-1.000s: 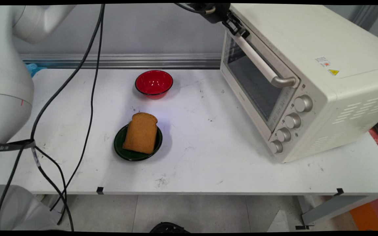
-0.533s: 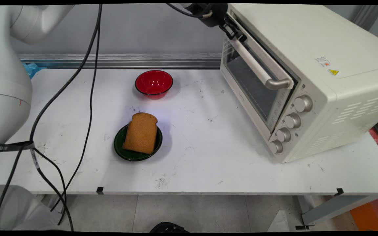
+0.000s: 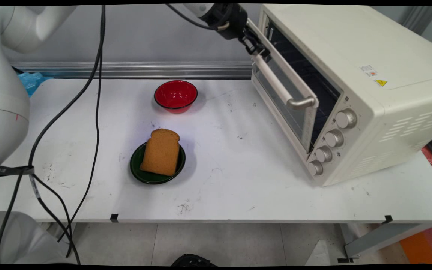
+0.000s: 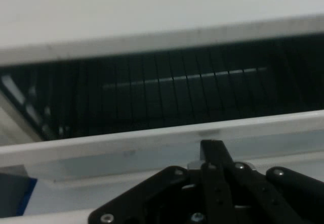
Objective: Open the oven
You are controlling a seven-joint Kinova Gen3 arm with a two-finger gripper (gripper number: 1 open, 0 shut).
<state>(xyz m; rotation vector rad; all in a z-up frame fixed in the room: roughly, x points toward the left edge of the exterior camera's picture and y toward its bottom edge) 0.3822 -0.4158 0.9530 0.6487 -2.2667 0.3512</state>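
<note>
The gripper (image 3: 256, 48) is clamped on the far end of the toaster oven's (image 3: 354, 86) door handle (image 3: 281, 85), so the door (image 3: 289, 99) hangs partly open, tilted outward on its bottom hinge. On the table (image 3: 238, 180), well apart, 1 bread slice (image 3: 161, 152) leans on a green plate (image 3: 141, 170), with a red bowl (image 3: 176, 96) behind.

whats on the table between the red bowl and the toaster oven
Nothing: in the main view the table is bare between the red bowl and the toaster oven.
</note>
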